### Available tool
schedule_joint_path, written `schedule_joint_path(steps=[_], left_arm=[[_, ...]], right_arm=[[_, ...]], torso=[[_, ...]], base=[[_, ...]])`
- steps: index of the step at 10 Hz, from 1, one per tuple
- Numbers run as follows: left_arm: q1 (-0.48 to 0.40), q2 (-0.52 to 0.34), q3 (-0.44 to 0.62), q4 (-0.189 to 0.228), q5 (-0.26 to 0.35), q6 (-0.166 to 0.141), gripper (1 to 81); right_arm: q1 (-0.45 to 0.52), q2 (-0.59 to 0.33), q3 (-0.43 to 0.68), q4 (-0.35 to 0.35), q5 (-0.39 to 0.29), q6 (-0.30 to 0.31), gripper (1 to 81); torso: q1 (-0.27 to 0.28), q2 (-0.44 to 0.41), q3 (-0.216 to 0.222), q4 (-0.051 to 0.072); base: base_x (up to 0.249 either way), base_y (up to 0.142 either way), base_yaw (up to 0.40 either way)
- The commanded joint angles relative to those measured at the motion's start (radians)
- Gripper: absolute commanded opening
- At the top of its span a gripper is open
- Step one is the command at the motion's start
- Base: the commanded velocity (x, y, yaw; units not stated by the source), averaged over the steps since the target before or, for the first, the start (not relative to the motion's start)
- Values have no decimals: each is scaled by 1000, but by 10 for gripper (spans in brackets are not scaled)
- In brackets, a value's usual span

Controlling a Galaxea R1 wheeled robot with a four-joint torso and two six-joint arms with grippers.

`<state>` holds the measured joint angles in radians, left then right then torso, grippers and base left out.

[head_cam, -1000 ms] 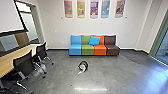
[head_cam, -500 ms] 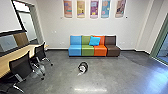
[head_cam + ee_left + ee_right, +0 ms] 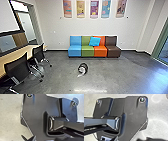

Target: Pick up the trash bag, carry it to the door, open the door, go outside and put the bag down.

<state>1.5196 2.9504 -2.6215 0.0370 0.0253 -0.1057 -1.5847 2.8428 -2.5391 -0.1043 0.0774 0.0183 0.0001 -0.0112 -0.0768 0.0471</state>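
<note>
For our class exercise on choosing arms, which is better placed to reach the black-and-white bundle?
Perhaps right, by little: the bundle lies almost straight ahead, while the office chairs stand off to the left.

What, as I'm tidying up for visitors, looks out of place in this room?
A curled black-and-white bundle, perhaps the trash bag, lies alone on the grey floor, away from the four-coloured sofa. The sofa's bright blue square cushion sits slightly tilted.
</note>
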Motion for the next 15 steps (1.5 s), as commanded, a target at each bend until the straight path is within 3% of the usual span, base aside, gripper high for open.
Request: schedule_joint_path(steps=[1, 15], left_arm=[[-31, -3, 1, 1, 59, 3, 811], [-28, 0, 1, 0, 59, 3, 811]], right_arm=[[36, -15, 2, 1, -58, -6, 811], [34, -17, 2, 1, -56, -8, 811]], torso=[[0, 0, 0, 0], [0, 0, 0, 0]], base=[[133, 0, 0], [127, 0, 0]])
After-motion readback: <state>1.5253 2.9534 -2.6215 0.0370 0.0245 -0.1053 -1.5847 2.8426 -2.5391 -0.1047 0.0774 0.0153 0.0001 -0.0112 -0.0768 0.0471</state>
